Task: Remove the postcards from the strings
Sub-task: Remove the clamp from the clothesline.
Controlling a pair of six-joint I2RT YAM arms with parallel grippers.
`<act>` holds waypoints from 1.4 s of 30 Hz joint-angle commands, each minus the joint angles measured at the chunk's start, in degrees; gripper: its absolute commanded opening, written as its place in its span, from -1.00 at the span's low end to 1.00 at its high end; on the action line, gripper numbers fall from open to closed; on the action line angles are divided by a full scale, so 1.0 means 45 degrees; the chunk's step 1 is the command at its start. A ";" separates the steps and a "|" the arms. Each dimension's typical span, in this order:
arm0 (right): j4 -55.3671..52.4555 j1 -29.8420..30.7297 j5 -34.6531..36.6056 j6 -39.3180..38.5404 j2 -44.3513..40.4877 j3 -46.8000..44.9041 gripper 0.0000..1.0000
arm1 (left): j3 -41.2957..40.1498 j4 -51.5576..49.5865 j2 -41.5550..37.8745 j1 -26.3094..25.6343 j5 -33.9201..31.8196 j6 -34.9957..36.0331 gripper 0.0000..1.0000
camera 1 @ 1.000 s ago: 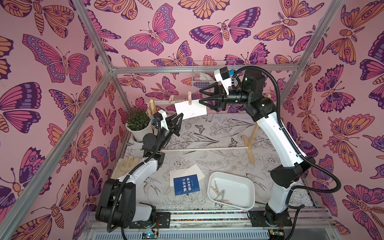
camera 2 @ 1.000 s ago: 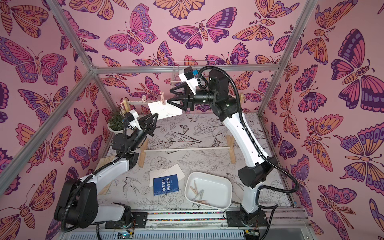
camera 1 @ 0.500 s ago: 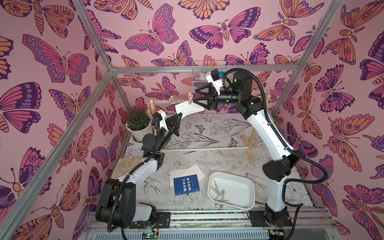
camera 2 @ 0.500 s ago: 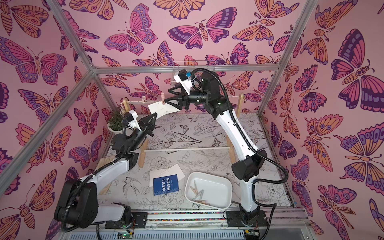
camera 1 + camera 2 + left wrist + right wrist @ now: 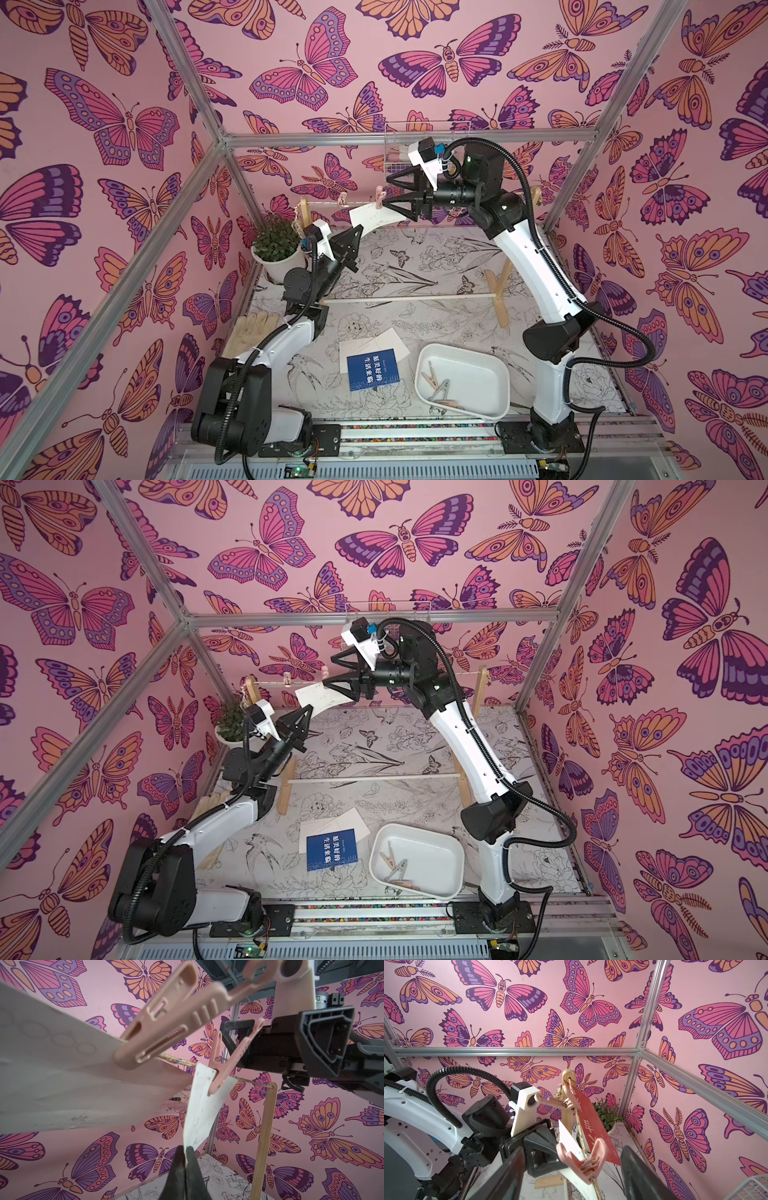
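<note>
**Left claw** (image 5: pixel 185 1152): the jaws are fully closed on the lower corner of the white postcard (image 5: pixel 374 218). This card hangs from the string (image 5: pixel 324 203) above the far edge of the surface (image 5: pixel 449 266). The hold draws the card taut and slanted toward the left arm, presumably so it cannot drop or swing once freed.

**Right claw** (image 5: pixel 386 191): the jaws stand wide apart, one on either side of the pink clothespin (image 5: pixel 224 1068) that fixes this card to the string. Nothing is gripped, and the right wrist view shows no evident contact with the pin. The likely purpose is to squeeze the pin's tails and release the card.

**On the string:** a red postcard (image 5: pixel 593 1126) is pinned nearer the left post (image 5: pixel 566 1080) by a second clothespin (image 5: pixel 556 1102).

**Already down:** a blue postcard (image 5: pixel 372 370) lies atop pale cards (image 5: pixel 390 338) near the front edge. Loose pins (image 5: pixel 440 388) lie in the white tray (image 5: pixel 498 409) beside them.

**Assessment:** the task is partly done, with two cards left on the string.
</note>
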 commanded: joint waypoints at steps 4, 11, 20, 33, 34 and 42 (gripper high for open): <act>0.0208 0.0132 0.0565 -0.0065 0.0568 0.0253 0.51 | -0.0176 0.0701 -0.0170 0.0110 0.0112 -0.0105 -1.00; 0.0505 0.0253 0.0626 0.0143 0.0787 0.0265 0.53 | -0.0176 0.0703 -0.0194 0.0124 0.0118 -0.0109 -1.00; 0.0632 0.0504 0.0547 0.0149 0.0949 0.0318 0.54 | -0.0215 0.0682 -0.0276 0.0149 0.0092 -0.0138 -1.00; 0.0611 0.0586 0.0730 -0.0012 0.1002 0.0301 0.50 | -0.0165 0.0665 -0.0306 0.0168 0.0107 -0.0186 -1.00; 0.0672 0.0586 0.0864 0.0010 0.1004 0.0292 0.51 | -0.0181 0.0665 -0.0311 0.0168 0.0116 -0.0187 -1.00; 0.0978 0.0589 0.0976 0.0166 0.1189 0.0349 0.53 | -0.0195 0.0683 -0.0287 0.0168 0.0150 -0.0226 -1.00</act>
